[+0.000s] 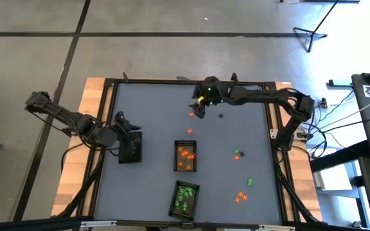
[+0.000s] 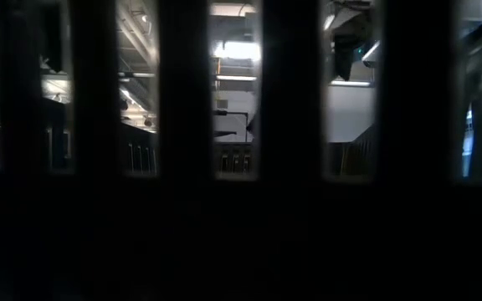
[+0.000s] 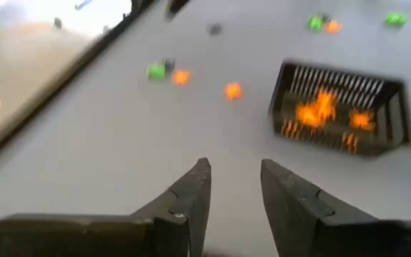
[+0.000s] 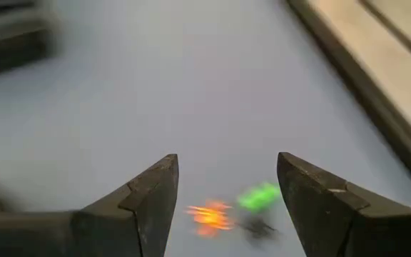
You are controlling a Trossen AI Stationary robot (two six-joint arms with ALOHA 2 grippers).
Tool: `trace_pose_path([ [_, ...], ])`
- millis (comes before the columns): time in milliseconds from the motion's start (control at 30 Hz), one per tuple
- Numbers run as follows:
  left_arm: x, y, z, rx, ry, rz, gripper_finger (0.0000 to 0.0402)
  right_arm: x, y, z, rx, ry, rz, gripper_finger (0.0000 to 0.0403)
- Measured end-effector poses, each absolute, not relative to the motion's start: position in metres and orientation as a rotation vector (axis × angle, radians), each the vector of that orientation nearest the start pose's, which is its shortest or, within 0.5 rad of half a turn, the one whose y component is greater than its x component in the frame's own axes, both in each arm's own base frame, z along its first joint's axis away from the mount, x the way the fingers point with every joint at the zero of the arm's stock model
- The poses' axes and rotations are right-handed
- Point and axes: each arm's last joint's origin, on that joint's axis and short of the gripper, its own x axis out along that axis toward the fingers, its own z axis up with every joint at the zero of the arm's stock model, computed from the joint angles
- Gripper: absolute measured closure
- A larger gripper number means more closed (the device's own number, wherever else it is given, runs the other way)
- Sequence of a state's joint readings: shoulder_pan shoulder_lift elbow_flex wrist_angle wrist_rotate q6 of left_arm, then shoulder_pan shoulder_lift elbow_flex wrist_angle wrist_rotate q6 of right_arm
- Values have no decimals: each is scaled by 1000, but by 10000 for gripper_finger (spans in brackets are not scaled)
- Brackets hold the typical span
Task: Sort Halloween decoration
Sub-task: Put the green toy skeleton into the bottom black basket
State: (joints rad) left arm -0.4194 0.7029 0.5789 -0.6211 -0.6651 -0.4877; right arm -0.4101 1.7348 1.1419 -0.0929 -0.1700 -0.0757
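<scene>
Green tray (image 1: 185,199): nearest the desk's front edge; holds green trinkets.
Loose trinkets, front right: an orange cluster (image 1: 239,197) and a green piece (image 1: 249,181) lie on the bare desk (image 1: 153,115), well apart from any tray.
Orange tray (image 1: 185,157): mid-desk, holding orange trinkets; a green piece (image 1: 237,153) lies loose to its right.
Left gripper (image 1: 128,142): over a dark tray (image 1: 130,154) at the left of the desk; jaws partly apart, nothing seen between them.
Right gripper (image 4: 227,193): at the far side of the desk, well above an orange piece (image 4: 209,216), a green piece (image 4: 259,196) and a dark one just beside them; jaws wide, empty.
Far strays: an orange piece (image 1: 191,114) and a dark one (image 1: 221,116) near the right gripper; another orange piece (image 1: 189,131) sits between them and the orange tray.
Handling (judged): trinkets look light, stiff and slick, likely to skid or flick aside; pinch one piece across its middle, clear of its neighbours.
Writing: none legible.
</scene>
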Motion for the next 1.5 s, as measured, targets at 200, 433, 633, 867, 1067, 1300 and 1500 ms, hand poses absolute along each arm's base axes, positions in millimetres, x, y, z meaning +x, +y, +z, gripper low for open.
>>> trace_pose_path([
  [200,146,-32,244,-7,443,317,297,345,-163,190,142,748,-393,165],
  [433,157,-12,227,-48,321,288,300,360,-166,160,199,791,-400,165],
  [633,161,0,220,-113,175,227,300,373,-172,148,207,863,-427,165],
  [867,161,3,217,-122,161,239,300,381,-177,134,212,935,-443,165],
  [1067,161,3,217,-124,158,236,300,380,-177,132,206,957,-454,201],
  [1300,161,3,217,-125,158,236,300,381,-177,133,175,959,-429,323],
  [1500,161,3,217,-129,159,237,300,379,-175,144,157,950,-382,394],
])
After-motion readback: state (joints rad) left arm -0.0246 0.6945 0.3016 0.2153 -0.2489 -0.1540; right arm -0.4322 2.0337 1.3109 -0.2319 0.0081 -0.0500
